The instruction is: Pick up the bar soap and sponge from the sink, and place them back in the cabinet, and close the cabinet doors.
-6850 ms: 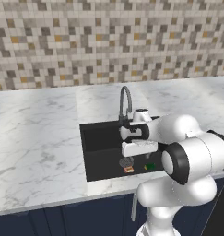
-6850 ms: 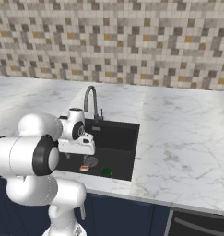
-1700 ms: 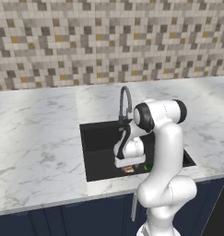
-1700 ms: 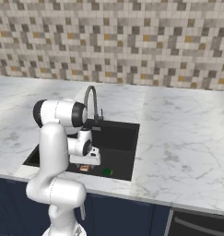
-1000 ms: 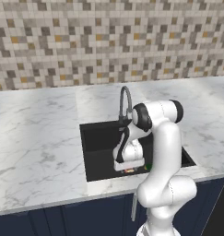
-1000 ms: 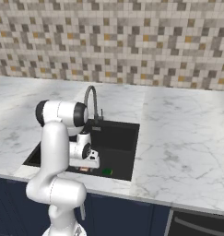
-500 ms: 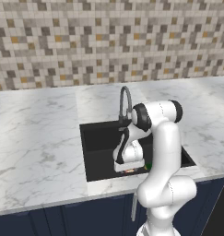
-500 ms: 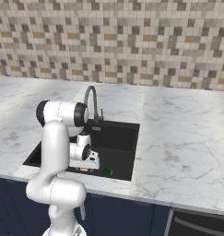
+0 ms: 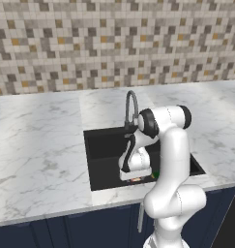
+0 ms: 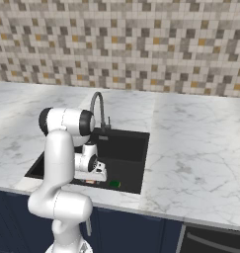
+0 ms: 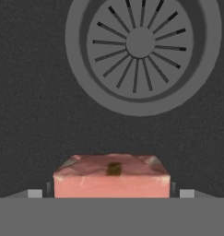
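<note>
The bar soap (image 11: 111,179), a flat orange-red block, lies on the black floor of the sink (image 9: 103,151) just below the round drain (image 11: 141,50). My gripper (image 11: 110,194) is lowered into the basin and stands open, one fingertip (image 11: 35,193) on each side of the soap and close to its ends. From the base views the hand (image 9: 135,169) hangs over the soap (image 10: 90,182) near the front wall. The green sponge (image 10: 114,184) lies just right of the hand, also seen as a green speck (image 9: 156,174). The cabinet and its doors are in view.
A curved grey faucet (image 9: 131,104) rises at the back rim of the sink, right behind my arm. White marble counter (image 9: 36,145) spreads to both sides under a mosaic tile wall. Navy base cabinets (image 10: 126,230) run below the counter.
The arm has swung from above the basin down into it. Over the last second the hand held still over the soap, jaws still wide.
</note>
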{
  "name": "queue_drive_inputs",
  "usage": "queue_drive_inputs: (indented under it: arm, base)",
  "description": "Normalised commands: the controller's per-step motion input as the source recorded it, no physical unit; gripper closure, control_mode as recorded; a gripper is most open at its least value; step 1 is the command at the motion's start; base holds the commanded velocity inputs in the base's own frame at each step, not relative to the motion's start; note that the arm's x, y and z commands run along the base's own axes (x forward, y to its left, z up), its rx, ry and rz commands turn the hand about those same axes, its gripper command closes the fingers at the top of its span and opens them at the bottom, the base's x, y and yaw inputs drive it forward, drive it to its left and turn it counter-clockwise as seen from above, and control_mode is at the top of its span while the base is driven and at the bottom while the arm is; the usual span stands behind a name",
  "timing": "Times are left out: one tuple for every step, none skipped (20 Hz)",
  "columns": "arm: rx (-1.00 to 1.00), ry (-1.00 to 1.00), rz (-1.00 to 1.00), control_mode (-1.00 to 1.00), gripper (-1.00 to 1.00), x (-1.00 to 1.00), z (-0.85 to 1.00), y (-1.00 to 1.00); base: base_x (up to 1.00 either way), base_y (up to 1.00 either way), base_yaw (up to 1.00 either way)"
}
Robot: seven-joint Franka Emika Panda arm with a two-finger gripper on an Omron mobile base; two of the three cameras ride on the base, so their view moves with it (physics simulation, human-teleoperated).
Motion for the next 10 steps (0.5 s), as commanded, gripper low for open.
queue_drive_inputs:
  arm:
    - [0.0, 0.0, 0.0, -1.0, -1.0, 0.0, 0.0, 0.0]
    - [0.0, 0.0, 0.0, -1.0, -1.0, 0.0, 0.0, 0.0]
    - [0.0, 0.0, 0.0, -1.0, -1.0, 0.0, 0.0, 0.0]
    - [0.0, 0.0, 0.0, -1.0, -1.0, 0.0, 0.0, 0.0]
    - [0.0, 0.0, 0.0, -1.0, -1.0, 0.0, 0.0, 0.0]
    - [0.0, 0.0, 0.0, -1.0, -1.0, 0.0, 0.0, 0.0]
    - [0.0, 0.0, 0.0, -1.0, -1.0, 0.0, 0.0, 0.0]
    - [0.0, 0.0, 0.0, -1.0, -1.0, 0.0, 0.0, 0.0]
    - [0.0, 0.0, 0.0, -1.0, -1.0, 0.0, 0.0, 0.0]
    - [0.0, 0.0, 0.0, -1.0, -1.0, 0.0, 0.0, 0.0]
  base:
    - [0.0, 0.0, 0.0]
    - [0.0, 0.0, 0.0]
    - [0.0, 0.0, 0.0]
    - [0.0, 0.0, 0.0]
    - [0.0, 0.0, 0.0]
    - [0.0, 0.0, 0.0]
    - [0.0, 0.0, 0.0]
    - [0.0, 0.0, 0.0]
    - [0.0, 0.0, 0.0]
    - [0.0, 0.0, 0.0]
